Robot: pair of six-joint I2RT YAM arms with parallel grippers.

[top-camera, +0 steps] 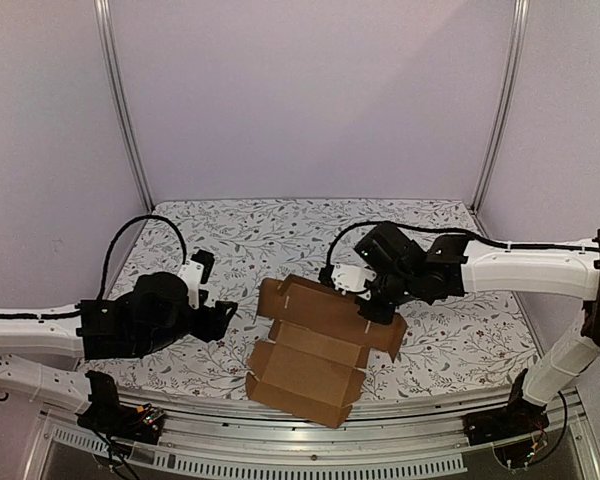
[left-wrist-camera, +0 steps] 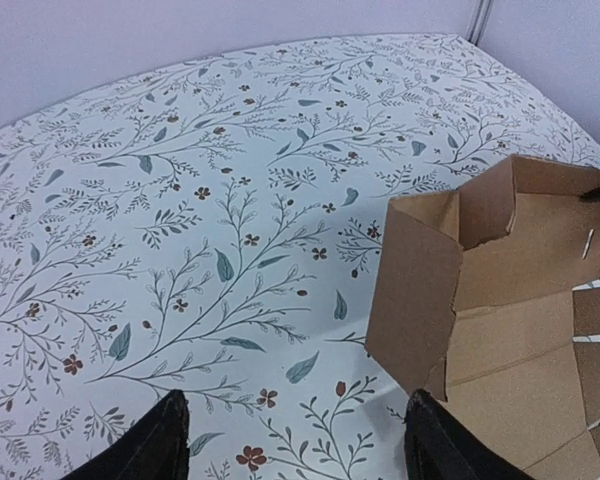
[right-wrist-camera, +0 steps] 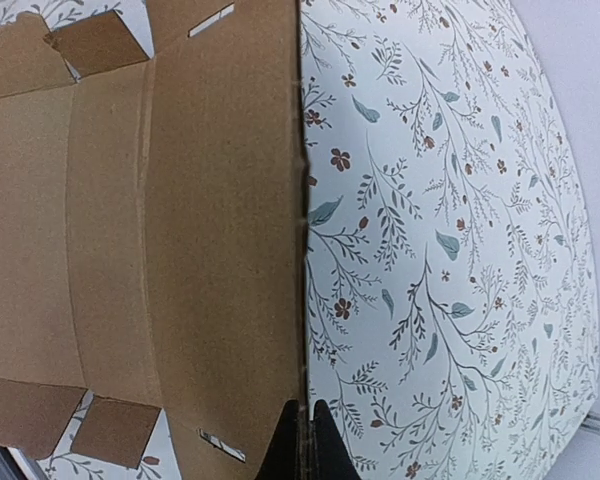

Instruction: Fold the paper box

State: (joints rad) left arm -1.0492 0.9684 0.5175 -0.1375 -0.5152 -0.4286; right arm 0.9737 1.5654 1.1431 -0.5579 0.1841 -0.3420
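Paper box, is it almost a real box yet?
Not yet. Done: the paper box has some panels and a side flap bent up along creases. In hand: the right pincer is shut on the far panel's edge. The left pincer is open beside the box, holding nothing. Left: the flaps hang loose and the slots are empty, so no walls are locked.

- no readable text, labels or numbers anywhere, tbh
- paper box [top-camera: 315, 345] is just plain brown cardboard, nothing printed on it
- counter [top-camera: 450, 330] cover only shows a leaf-and-flower pattern, no words
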